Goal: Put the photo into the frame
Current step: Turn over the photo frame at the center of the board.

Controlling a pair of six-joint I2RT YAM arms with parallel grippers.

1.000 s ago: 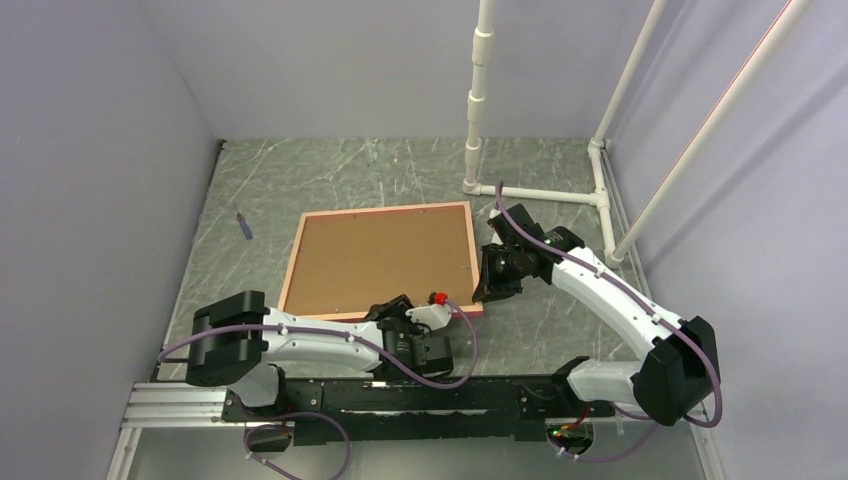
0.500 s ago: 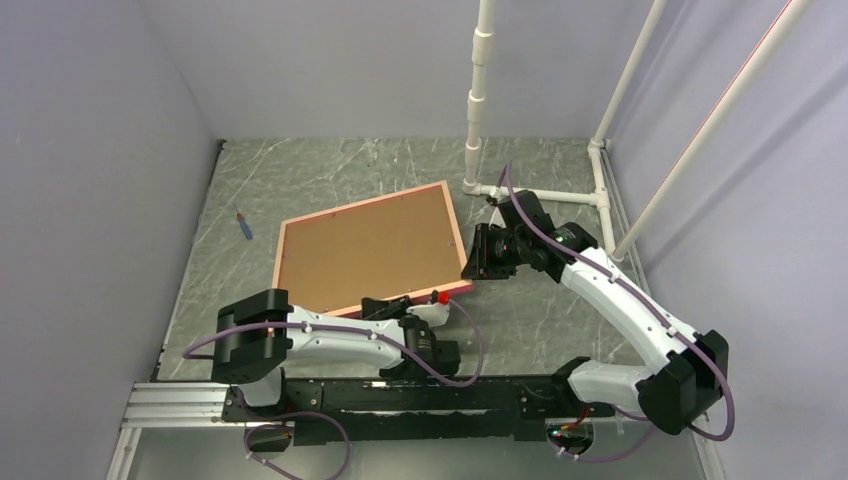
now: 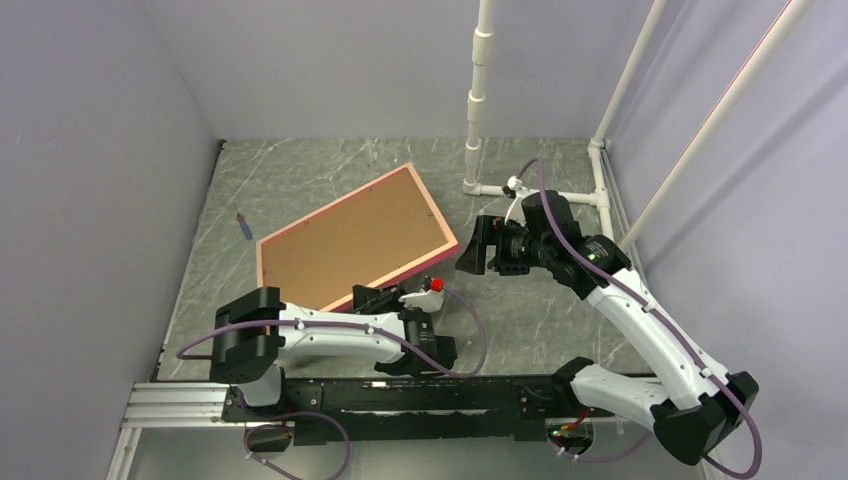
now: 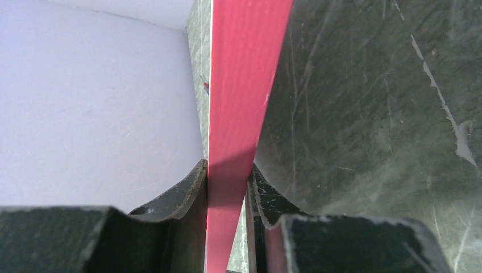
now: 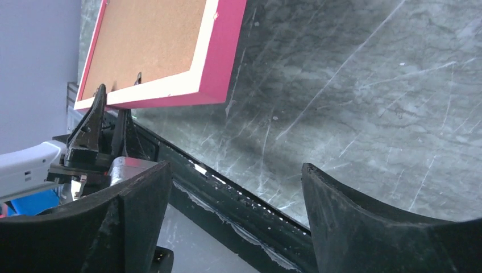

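The frame (image 3: 436,207) has thin pink edges and shows its brown backing board (image 3: 345,245) face up, turned askew over the table. My left gripper (image 3: 368,295) is shut on its near edge; in the left wrist view the pink edge (image 4: 241,85) runs up between the two fingers of that gripper (image 4: 227,170). My right gripper (image 3: 478,246) hangs open just right of the frame's right corner, apart from it. In the right wrist view the pink corner (image 5: 224,51) floats above the table, far beyond the open gripper (image 5: 236,170). The photo is out of view.
A small blue pen-like object (image 3: 243,226) lies near the left wall. A white pipe stand (image 3: 478,100) rises at the back right, its base pipe (image 3: 550,195) close behind my right gripper. Walls close in on three sides. The black rail (image 3: 400,395) runs along the near edge.
The frame has swung counter-clockwise, its right side moving toward the back. My right gripper opened, let go of the frame's right corner and rose. The left gripper closed on the near edge and holds it.
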